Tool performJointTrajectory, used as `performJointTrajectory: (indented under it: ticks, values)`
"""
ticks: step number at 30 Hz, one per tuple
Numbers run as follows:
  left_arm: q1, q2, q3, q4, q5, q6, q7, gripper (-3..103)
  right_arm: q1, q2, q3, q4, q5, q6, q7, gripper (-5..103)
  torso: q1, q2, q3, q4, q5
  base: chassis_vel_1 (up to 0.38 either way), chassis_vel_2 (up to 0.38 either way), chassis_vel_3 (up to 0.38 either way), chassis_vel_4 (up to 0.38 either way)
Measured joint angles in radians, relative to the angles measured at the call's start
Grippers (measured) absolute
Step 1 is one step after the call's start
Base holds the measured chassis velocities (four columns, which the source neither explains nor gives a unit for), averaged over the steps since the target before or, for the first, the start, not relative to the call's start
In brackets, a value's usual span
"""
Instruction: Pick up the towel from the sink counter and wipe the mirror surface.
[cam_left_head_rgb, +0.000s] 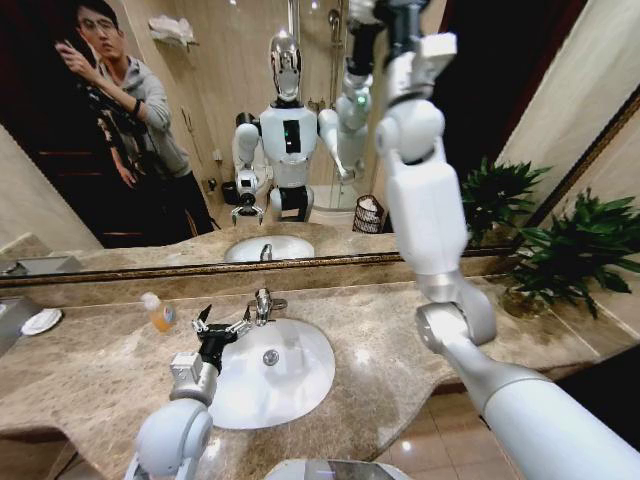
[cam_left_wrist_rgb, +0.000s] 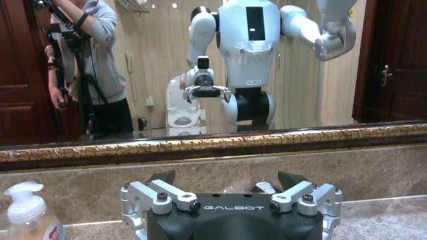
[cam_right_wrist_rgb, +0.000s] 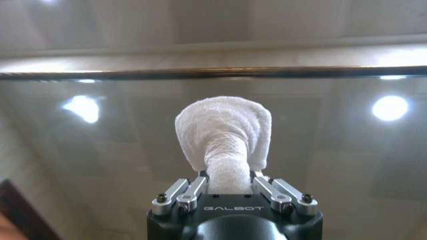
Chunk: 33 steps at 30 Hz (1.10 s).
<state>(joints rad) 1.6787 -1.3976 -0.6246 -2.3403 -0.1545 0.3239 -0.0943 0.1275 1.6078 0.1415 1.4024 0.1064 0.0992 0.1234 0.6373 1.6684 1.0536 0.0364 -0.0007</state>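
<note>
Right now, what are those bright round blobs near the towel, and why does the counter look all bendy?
Right wrist view: the blobs are ceiling lights reflected in the mirror surface around the towel, gripped in the right gripper. Head view: the wide lens bows the sink counter, and lamp glare spots its marble. Left wrist view: the left gripper, jaws open, looks sharp.

White fluffy towel (cam_right_wrist_rgb: 223, 132), mottled brown-beige marble bench (cam_left_head_rgb: 90, 365), white oval basin (cam_left_head_rgb: 300, 395), thin bronze-gold frame on mirror surface (cam_left_head_rgb: 200, 130), orange soap bottle (cam_left_head_rgb: 160, 314) with white pump, black-and-silver left end effector (cam_left_wrist_rgb: 227, 186)
</note>
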Motion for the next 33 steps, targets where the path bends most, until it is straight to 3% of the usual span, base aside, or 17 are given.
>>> performJointTrajectory:
  ticks: [6, 14, 22, 25, 33]
  values:
    - [0.000, 0.000, 0.000, 0.000, 0.000, 0.000, 0.000, 100, 0.010, 0.003, -0.055, -0.037, -0.031, 0.003, -0.004, 22, 0.000, 0.000, 0.000, -0.0007, 0.0006, 0.000, 0.000, 0.000, 0.000]
    - [0.000, 0.000, 0.000, 0.000, 0.000, 0.000, 0.000, 100, -0.032, 0.000, -0.021, -0.005, -0.020, 0.004, -0.004, 22, 0.000, 0.000, 0.000, -0.0004, 0.0007, 0.000, 0.000, 0.000, 0.000]
    - [0.000, 0.000, 0.000, 0.000, 0.000, 0.000, 0.000, 100, -0.046, -0.132, 0.072, 0.037, 0.041, -0.001, 0.005, 22, 0.000, 0.000, 0.000, -0.0013, 0.0014, 0.000, 0.000, 0.000, 0.000]
    - [0.000, 0.000, 0.000, 0.000, 0.000, 0.000, 0.000, 100, -0.047, -0.150, 0.091, 0.031, 0.046, -0.001, 0.005, 22, 0.000, 0.000, 0.000, -0.0013, 0.0012, 0.000, 0.000, 0.000, 0.000]
    - [0.000, 0.000, 0.000, 0.000, 0.000, 0.000, 0.000, 100, -0.051, -0.091, 0.062, 0.020, 0.025, 0.001, 0.005, 22, 0.000, 0.000, 0.000, -0.0003, 0.0005, 0.000, 0.000, 0.000, 0.000]
